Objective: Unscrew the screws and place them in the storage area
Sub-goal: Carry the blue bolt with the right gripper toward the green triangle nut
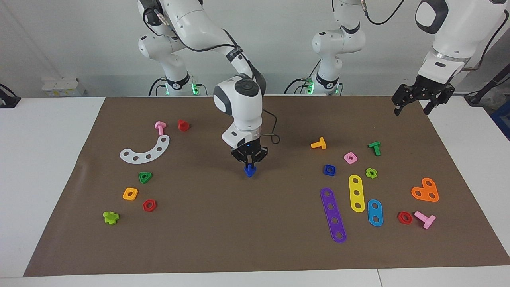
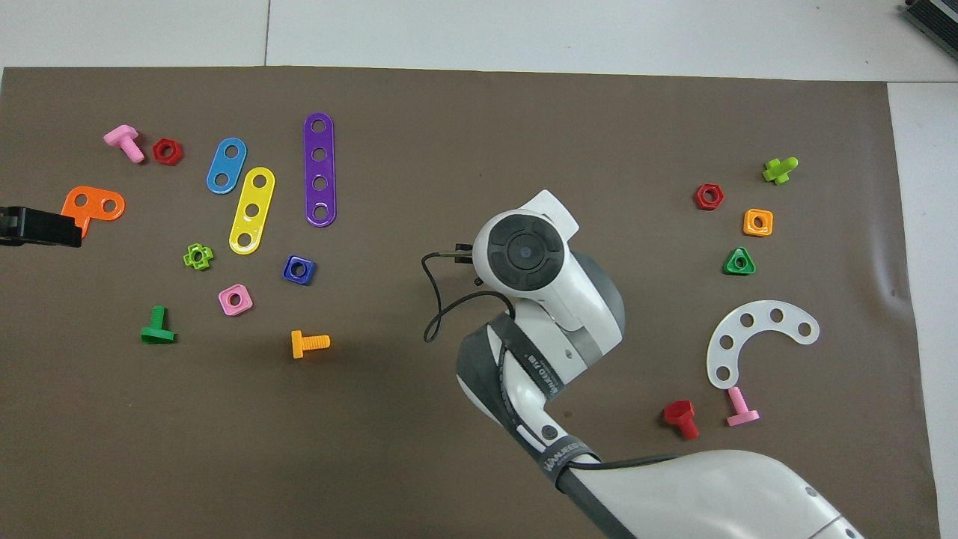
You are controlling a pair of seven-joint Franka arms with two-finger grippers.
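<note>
My right gripper point(image 1: 249, 163) points down over the middle of the brown mat point(image 1: 223, 239), shut on the shank of a dark-blue bolt point(image 1: 250, 172) whose triangular head hangs below the fingertips. In the overhead view the right wrist point(image 2: 524, 251) hides both the bolt and the fingers. The matching dark-blue square nut point(image 1: 329, 170) point(image 2: 299, 269) lies flat on the mat toward the left arm's end. My left gripper point(image 1: 412, 107) hangs open and empty high above the mat's side at the left arm's end, about midway along it.
Purple point(image 1: 333, 215), yellow point(image 1: 356, 193) and light-blue strips point(image 1: 375, 212), an orange plate point(image 1: 425, 190) and loose bolts and nuts lie at the left arm's end. A white curved strip point(image 1: 145, 151) and more nuts and bolts lie at the right arm's end.
</note>
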